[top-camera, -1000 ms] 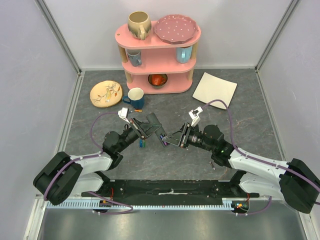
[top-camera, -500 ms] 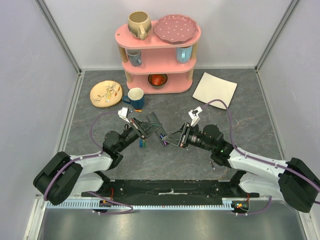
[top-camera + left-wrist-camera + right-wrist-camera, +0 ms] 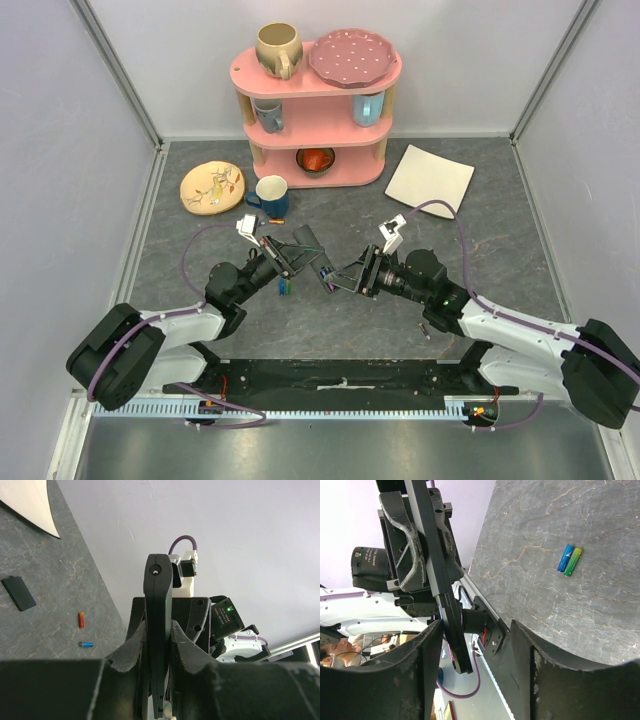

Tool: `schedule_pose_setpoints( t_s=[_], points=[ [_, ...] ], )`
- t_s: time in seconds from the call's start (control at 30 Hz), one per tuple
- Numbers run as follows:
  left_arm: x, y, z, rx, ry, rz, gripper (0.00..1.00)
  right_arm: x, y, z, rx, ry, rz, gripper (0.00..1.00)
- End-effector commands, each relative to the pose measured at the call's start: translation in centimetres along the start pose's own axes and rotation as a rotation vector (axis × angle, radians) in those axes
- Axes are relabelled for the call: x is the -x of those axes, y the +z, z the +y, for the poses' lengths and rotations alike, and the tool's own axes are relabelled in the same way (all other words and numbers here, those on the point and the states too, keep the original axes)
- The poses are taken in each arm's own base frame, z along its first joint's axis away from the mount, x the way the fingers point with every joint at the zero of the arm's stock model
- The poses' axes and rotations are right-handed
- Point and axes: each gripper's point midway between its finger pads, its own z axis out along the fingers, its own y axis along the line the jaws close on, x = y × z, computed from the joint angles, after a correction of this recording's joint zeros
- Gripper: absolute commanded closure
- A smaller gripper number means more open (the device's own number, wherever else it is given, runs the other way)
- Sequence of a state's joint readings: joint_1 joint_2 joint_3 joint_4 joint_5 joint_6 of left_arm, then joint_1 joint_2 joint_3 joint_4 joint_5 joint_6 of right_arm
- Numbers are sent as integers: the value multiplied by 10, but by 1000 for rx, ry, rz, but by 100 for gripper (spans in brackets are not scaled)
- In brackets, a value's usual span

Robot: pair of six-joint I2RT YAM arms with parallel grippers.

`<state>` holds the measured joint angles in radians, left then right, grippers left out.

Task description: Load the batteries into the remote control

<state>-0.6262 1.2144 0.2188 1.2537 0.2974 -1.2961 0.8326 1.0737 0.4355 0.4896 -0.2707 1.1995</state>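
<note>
Left gripper is clamped on the remote control, mid-frame in the top view, holding it tilted and lifted off the table. In the left wrist view the remote is edge-on and vertical at frame centre, with both fingers pressed on its flat faces.

Right gripper sits just right of the remote with its jaws spread open. The right wrist view agrees: its fingers are wide apart at the bottom of the frame. The remote's lower end shows in the gap between them, touching neither pad. Blue and purple cells are already in the remote, seen in the compartment at its lower end in the top view.

Loose parts on the table:
- blue battery and green battery, side by side and touching, at upper right of the right wrist view. In the top view this pair is just below the left gripper.
- orange-red battery and small blue battery, a little apart, at lower left of the left wrist view.
- back cover, flat, up and left of those two.

A white square plate is at upper right of the top view. A pink shelf is at top centre, with a blue mug and a round patterned plate to its lower left.
</note>
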Motion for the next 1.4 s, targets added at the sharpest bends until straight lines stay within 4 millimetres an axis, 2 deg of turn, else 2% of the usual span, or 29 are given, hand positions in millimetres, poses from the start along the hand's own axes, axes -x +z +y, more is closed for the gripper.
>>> schedule_pose_setpoints(
  t_s=[0.0, 0.13, 0.17, 0.23, 0.27, 0.37, 0.4, 0.43, 0.5, 0.53, 0.6, 0.63, 0.73, 0.77, 0.8, 0.9, 0.97, 1.1, 1.13, 1.2, 1.23, 1.3, 1.37],
  points=[
    [19, -13, -92, -386, 145, -102, 98, 18, -4, 22, 23, -47, -39, 32],
    [17, -13, -85, -366, 143, -97, 98, 27, -10, 34, 14, -96, -42, 25],
    [17, -13, -84, -362, 143, -97, 98, 31, -13, 44, 32, -113, -49, 24],
    [17, -12, -82, -357, 145, -97, 98, 34, -16, 44, 17, -137, -48, 22],
    [16, -13, -81, -355, 143, -94, 98, 40, -19, 52, 28, -154, -63, 21],
    [16, -12, -79, -349, 141, -92, 98, 50, -25, 52, -16, -224, -85, 20],
    [14, -12, -78, -348, 141, -86, 98, 58, -27, 45, -63, -243, -118, 20],
    [14, -13, -78, -347, 140, -82, 98, 56, -30, 31, -131, -261, -104, 20],
    [12, -14, -75, -342, 138, -72, 98, 65, -36, 20, -218, -351, -123, 20],
    [10, -15, -73, -335, 132, -68, 98, 67, -45, -5, -345, -366, -123, 20],
    [7, -18, -71, -329, 125, -53, 98, 80, -55, -23, -481, -445, -136, 21],
    [5, -20, -67, -318, 113, -42, 98, 85, -65, -44, -605, -472, -138, 22],
    [-5, -24, -56, -282, 81, 29, 98, 96, -87, -65, -780, -557, -129, 23],
    [-8, -24, -50, -261, 70, 58, 98, 108, -96, -69, -846, -580, -172, 23],
    [-16, -25, -39, -214, 43, 121, 98, 109, -104, -74, -892, -607, -163, 22],
    [-31, -25, -26, -159, 31, 230, 98, 118, -117, -81, -976, -652, -183, 22],
    [-34, -28, -28, -174, 38, 240, 98, 123, -123, -89, -1043, -672, -195, 22],
    [-35, -31, -35, -205, 24, 250, 98, 121, -136, -116, -1174, -643, -144, 21],
    [-36, -32, -36, -210, 24, 252, 98, 120, -139, -129, -1207, -611, -128, 21],
    [-37, -36, -35, -211, 30, 244, 98, 113, -139, -140, -1203, -546, -107, 20],
    [-36, -37, -38, -226, 40, 235, 98, 111, -146, -152, -1231, -501, -106, 20],
    [-35, -38, -39, -232, 44, 229, 98, 108, -149, -162, -1235, -415, -130, 20],
    [-36, -39, -42, -245, 49, 234, 98, 103, -161, -179, -1255, -310, -155, 21]
  ],
)
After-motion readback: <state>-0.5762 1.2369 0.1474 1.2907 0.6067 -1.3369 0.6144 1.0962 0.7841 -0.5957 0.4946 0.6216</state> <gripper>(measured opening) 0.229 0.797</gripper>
